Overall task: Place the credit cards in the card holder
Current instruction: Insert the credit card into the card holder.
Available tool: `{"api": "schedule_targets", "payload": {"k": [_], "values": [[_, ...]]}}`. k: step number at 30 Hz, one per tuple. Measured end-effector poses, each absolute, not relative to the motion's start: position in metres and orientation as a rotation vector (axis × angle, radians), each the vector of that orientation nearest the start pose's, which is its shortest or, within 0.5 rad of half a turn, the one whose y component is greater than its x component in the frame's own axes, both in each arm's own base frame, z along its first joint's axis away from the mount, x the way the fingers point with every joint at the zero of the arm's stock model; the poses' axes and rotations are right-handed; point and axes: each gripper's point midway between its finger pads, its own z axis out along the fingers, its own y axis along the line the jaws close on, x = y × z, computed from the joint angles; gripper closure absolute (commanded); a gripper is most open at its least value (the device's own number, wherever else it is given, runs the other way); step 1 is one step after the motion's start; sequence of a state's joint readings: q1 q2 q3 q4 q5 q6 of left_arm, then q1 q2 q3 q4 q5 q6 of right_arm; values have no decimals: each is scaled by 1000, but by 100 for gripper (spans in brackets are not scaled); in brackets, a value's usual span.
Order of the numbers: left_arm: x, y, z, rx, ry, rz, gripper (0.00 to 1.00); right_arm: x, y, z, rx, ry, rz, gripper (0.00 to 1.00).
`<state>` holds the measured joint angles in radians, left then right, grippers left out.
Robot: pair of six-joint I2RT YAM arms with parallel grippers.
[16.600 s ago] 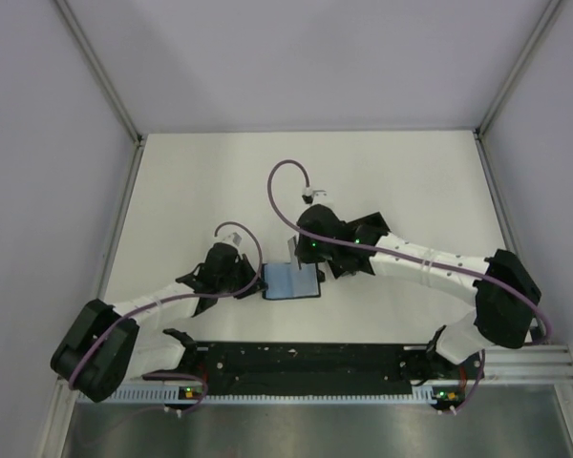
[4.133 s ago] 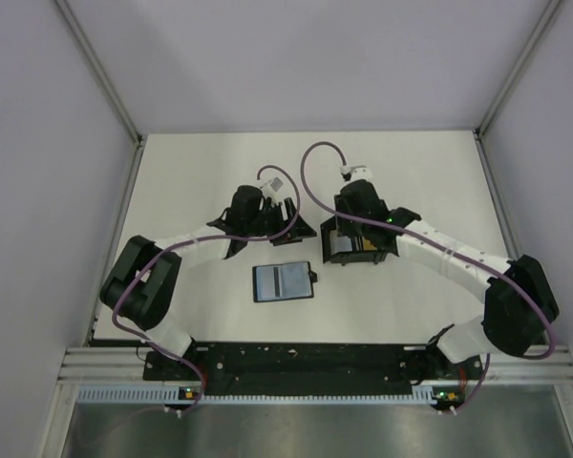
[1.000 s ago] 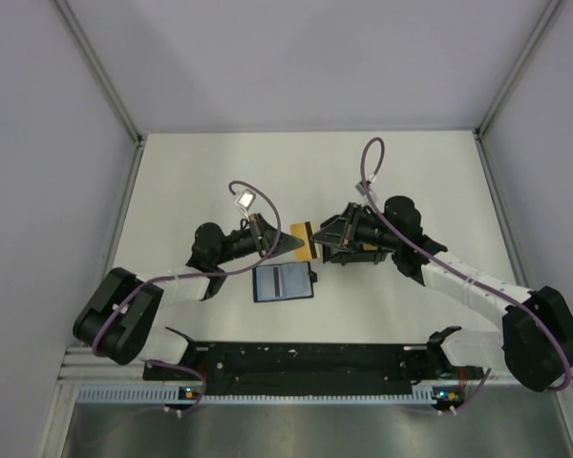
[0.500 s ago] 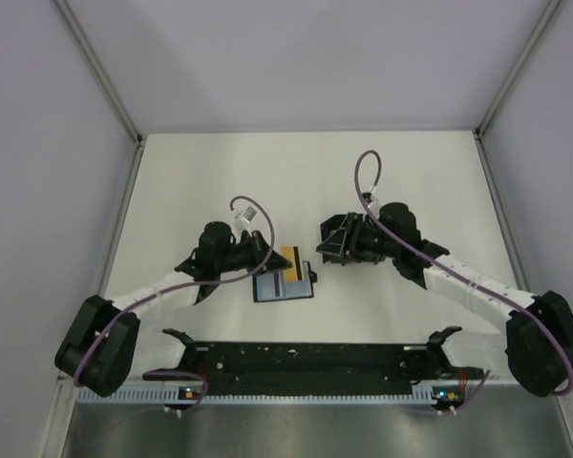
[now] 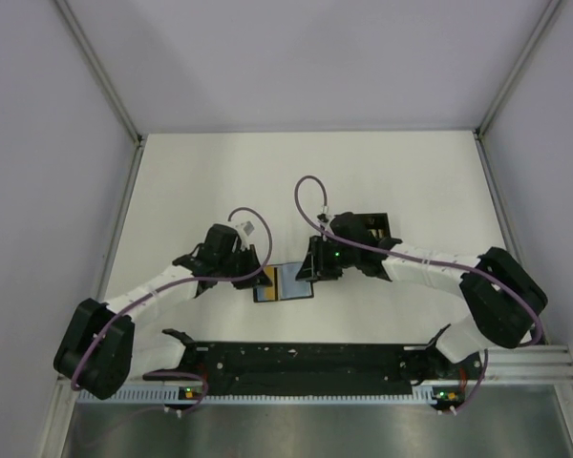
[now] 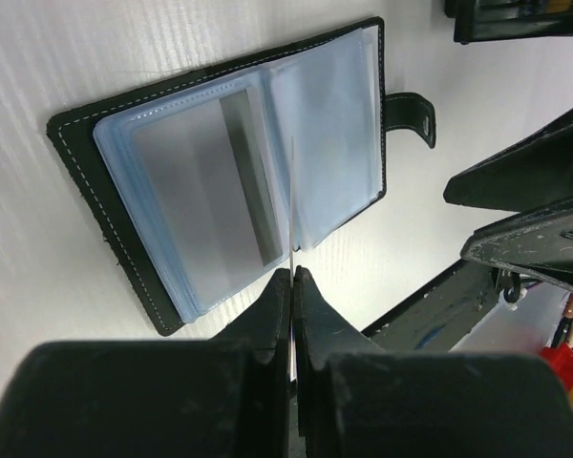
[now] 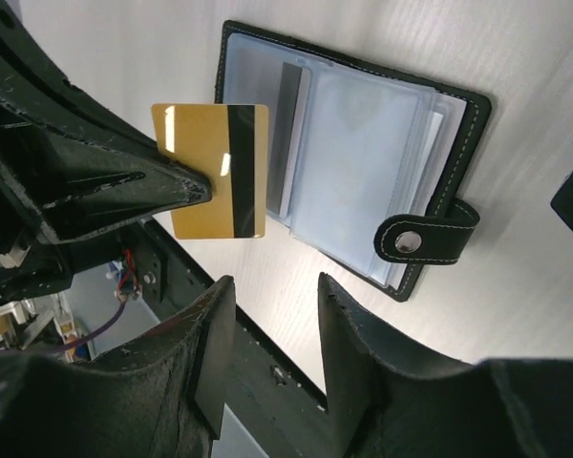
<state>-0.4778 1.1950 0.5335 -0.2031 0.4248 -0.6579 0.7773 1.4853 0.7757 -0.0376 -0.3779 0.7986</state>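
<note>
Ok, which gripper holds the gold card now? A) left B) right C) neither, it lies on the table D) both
A: the left gripper is shut on the gold card, above the open card holder, while the right gripper hangs open and empty.

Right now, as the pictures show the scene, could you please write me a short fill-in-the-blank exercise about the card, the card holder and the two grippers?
1. The left gripper has its jaws shut on a ____-coloured card.
2. The card holder lies ____, not closed, with its clear sleeves showing.
3. The right gripper has its jaws apart, and they hold ____.

Missing words: gold; open; nothing.
</note>
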Motion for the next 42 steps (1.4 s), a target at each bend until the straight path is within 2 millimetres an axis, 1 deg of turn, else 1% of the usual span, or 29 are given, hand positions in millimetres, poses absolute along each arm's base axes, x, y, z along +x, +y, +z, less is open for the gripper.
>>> {"api": "schedule_targets", "payload": {"k": [2,5,8,13,18,25,30,33,42], "values": [[199,-209,63,-31,2606,-968,100,199,324,83,-189,2591,1120,60],[201,-207,62,-36,2604,-954,100,205,325,77,-183,2599,1082,60],[205,-209,61,-34,2591,-960,100,210,328,71,-183,2607,1060,61],[210,-211,55,-48,2582,-958,100,211,325,57,-171,2642,1018,61],[215,-212,50,-77,2573,-963,100,211,323,49,-176,2657,995,61],[217,-218,44,-115,2520,-1046,100,210,319,31,-168,2702,943,61],[216,-223,41,-133,2495,-1111,100,216,320,31,-160,2703,913,62],[217,-226,43,-131,2474,-1139,100,216,319,30,-157,2705,904,62],[218,-226,44,-125,2465,-1141,100,218,317,30,-148,2706,878,62]]}}
